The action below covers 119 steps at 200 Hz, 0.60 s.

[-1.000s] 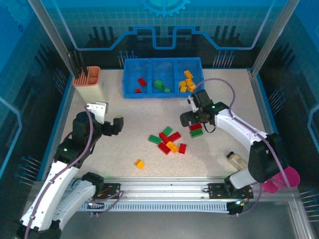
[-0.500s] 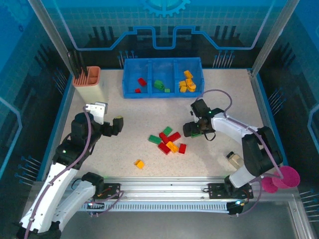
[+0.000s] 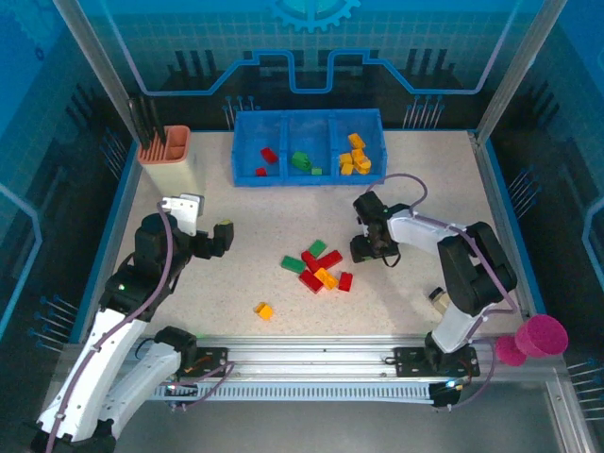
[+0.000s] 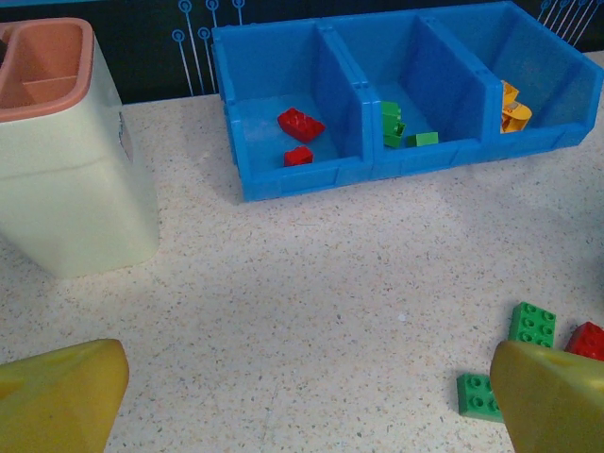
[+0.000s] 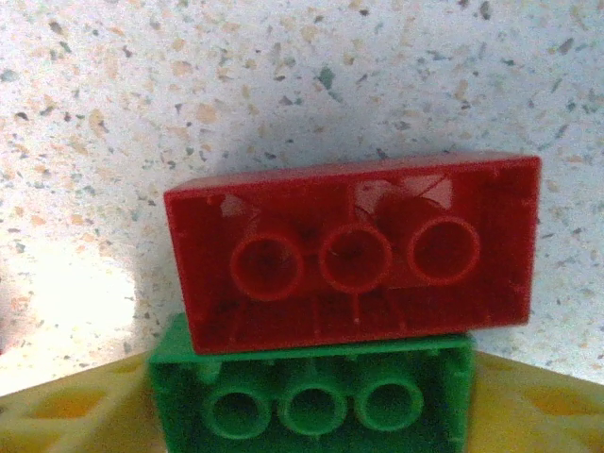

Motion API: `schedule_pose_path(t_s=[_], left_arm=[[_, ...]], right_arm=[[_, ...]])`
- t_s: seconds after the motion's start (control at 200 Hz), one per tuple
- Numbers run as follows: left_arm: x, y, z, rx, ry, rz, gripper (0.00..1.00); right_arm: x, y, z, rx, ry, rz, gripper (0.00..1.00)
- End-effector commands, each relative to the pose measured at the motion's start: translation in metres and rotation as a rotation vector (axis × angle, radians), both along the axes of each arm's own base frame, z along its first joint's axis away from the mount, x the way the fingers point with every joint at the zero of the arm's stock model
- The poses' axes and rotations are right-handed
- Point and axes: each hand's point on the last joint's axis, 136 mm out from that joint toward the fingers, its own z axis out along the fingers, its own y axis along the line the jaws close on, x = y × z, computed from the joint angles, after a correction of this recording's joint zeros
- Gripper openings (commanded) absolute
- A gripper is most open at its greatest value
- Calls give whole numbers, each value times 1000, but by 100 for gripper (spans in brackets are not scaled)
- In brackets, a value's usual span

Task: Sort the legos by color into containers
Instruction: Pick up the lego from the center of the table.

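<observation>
My right gripper [image 3: 366, 247] is down on the table right of the loose pile. In the right wrist view its yellow fingers [image 5: 66, 411] press both ends of an upturned green brick [image 5: 311, 392]. An upturned red brick [image 5: 354, 250] lies against that brick's far side. The pile [image 3: 321, 267] holds several red, green and orange bricks, and one orange-yellow brick [image 3: 263, 310] lies apart. The blue bin [image 3: 308, 178] holds red bricks [image 4: 300, 124] on the left, green [image 4: 392, 118] in the middle and orange [image 4: 510, 104] on the right. My left gripper [image 3: 219, 236] hovers open with nothing between its fingers.
A peach slotted holder [image 3: 165, 146] stands at the back left, close to my left arm. A pink cup [image 3: 538, 335] and a small beige object [image 3: 444, 300] sit at the front right. Two green bricks [image 4: 532, 324] lie in the loose pile.
My right gripper has swung down and toward the near edge onto the red and green brick pair, now covering them from above. The left arm has stayed put.
</observation>
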Motion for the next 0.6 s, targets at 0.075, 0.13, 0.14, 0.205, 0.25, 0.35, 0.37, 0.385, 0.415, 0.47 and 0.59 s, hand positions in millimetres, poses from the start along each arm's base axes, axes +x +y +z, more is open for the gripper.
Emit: schedule_pose_path(t_s=[0.075,0.13,0.14,0.205,0.25,0.35,0.37,0.385,0.415,0.47,0.59], left_arm=[[-1,-3,11,-17,-38,-15,99],[-2,-3,11,-17,-39,-15,99],[-2,-3,10,-18,-39,-17,99],[-2,-3,11,-18,-42,-16,100],[-1,-3,9,-16,-41,-16,99],[-1,-3,9,-16,-43,-13,99],[0,-3,9,-15,-42,-13,100],[-1,-3,9,-14,-42,-14,100],[-1,-3,8,-14,-41,-12,100],[0,-3,7,-14,-40,-13,99],[0,-4,6,-18,-36,-14,99]], right_arm=[[-1,3,5,-39,21,15,54],[-2,3,13,-43,16,27,50],[-2,4,15,-43,14,31,50],[-2,8,34,-39,-10,56,48],[0,15,52,-24,-42,80,47],[17,38,97,34,-147,151,46],[22,44,106,44,-171,174,46],[26,48,112,50,-190,190,46],[35,58,124,61,-229,219,47],[54,76,142,72,-299,284,49],[105,117,168,46,-473,479,48]])
